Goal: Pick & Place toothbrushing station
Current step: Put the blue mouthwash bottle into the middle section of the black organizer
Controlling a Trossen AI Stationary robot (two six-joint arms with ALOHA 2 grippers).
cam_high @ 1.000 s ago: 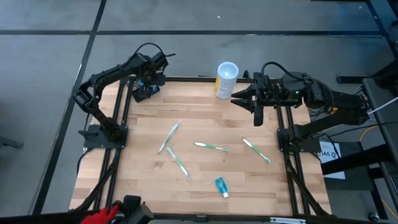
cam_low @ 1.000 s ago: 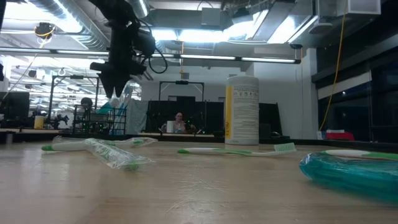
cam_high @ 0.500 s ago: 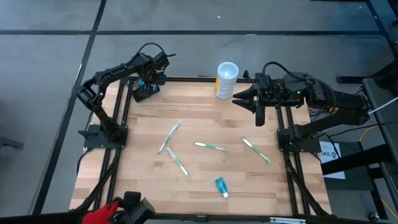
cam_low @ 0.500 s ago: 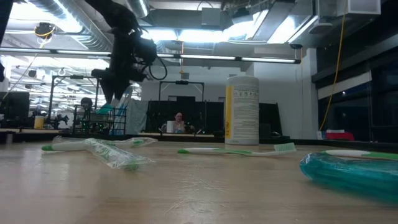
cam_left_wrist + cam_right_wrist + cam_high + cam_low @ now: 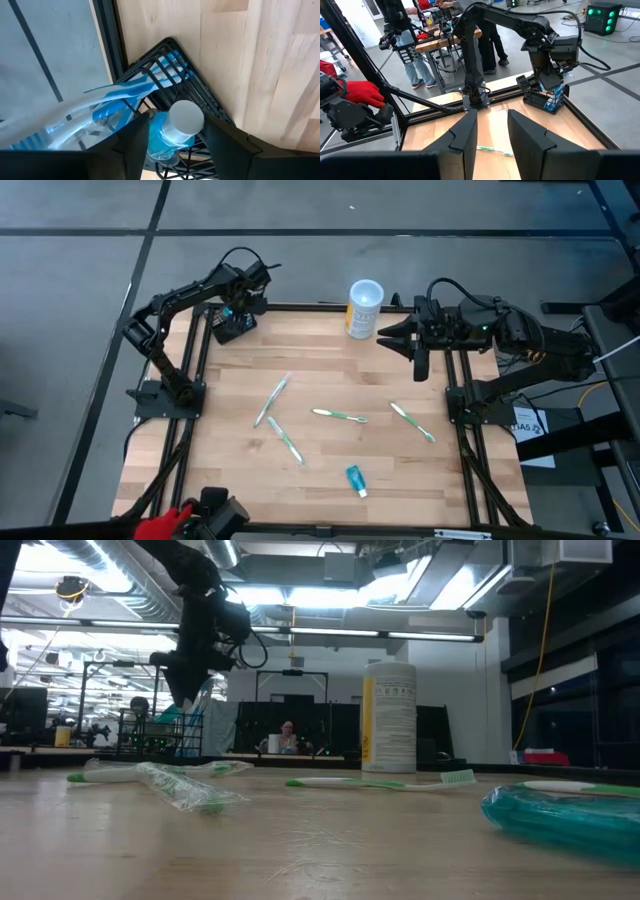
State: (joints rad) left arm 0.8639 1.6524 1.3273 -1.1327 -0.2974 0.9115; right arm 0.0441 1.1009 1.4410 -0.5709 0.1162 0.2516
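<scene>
The toothbrushing station [image 5: 230, 327], a black wire holder, stands on the table's far left corner. Blue toothbrushes [image 5: 125, 92] and a blue tube with a white cap [image 5: 182, 120] stand in it. My left gripper [image 5: 177, 145] points steeply down over it, open, with one finger on each side of the tube. The low view shows this gripper [image 5: 186, 690] above the holder [image 5: 165, 735]. My right gripper [image 5: 398, 352] hangs open and raised at the far right, beside the white-and-yellow cup [image 5: 363, 307], with nothing between its fingers [image 5: 465, 135]. My left gripper comes from above with its fingers [image 5: 132, 142] on either side of the blue tube's upper end [image 5: 159, 137], just below the cap. One finger stands right against the tube. I cannot tell whether it touches. The tube stands upright in the holder.
Several green-and-white toothbrushes [image 5: 272, 400] [image 5: 340, 416] [image 5: 412, 422] and a teal tube [image 5: 355, 479] lie spread over the middle and near part of the wooden table [image 5: 330, 370]. Black frame rails [image 5: 195, 380] run along both sides. People stand in the room beyond [image 5: 415, 45].
My left gripper has sunk a little toward the station and then kept still.
</scene>
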